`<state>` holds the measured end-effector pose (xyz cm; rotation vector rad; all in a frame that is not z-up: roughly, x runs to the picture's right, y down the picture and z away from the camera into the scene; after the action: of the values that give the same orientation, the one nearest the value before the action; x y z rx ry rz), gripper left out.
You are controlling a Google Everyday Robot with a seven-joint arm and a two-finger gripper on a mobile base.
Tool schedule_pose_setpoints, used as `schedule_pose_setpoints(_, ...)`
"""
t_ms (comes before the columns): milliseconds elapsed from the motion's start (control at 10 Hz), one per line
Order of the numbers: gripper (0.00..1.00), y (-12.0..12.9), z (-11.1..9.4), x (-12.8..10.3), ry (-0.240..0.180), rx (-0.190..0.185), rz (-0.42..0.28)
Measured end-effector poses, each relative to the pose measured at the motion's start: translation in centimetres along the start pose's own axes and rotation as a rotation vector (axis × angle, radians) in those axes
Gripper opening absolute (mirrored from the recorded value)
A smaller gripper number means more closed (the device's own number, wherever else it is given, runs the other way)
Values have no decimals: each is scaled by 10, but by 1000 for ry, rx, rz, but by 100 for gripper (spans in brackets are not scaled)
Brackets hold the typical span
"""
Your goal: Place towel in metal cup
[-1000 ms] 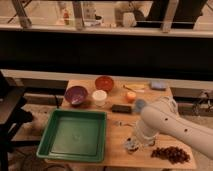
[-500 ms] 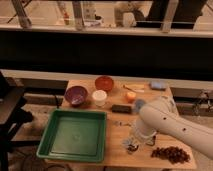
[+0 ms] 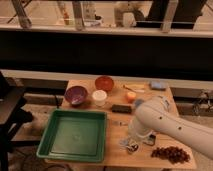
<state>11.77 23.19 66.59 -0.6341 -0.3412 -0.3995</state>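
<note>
The hand [image 3: 133, 145] hovers over the table [image 3: 118, 154]; green tray [image 3: 75, 137] nearby.

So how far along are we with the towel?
Nothing looks done yet. The gripper is well above the front edge of the table, by a pale thing that may be the towel; a grasp cannot be confirmed. Left: lift it and carry it to the small grey cup behind the arm.

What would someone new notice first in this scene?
The big green tray fills the front left of the table. A bulky white arm reaches in from the right, its gripper near the front edge beside the tray. Behind stand a purple bowl, an orange bowl and a white cup.
</note>
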Motion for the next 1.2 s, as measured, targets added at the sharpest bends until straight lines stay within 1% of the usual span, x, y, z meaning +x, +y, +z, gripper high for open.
schedule_pose_setpoints(500, 0, -5, 3, 9, 8, 13, 1)
schedule_pose_setpoints(1000, 0, -4, 5, 10, 11, 10, 1)
schedule_pose_setpoints(1200, 14, -2, 5, 9, 24, 7, -8)
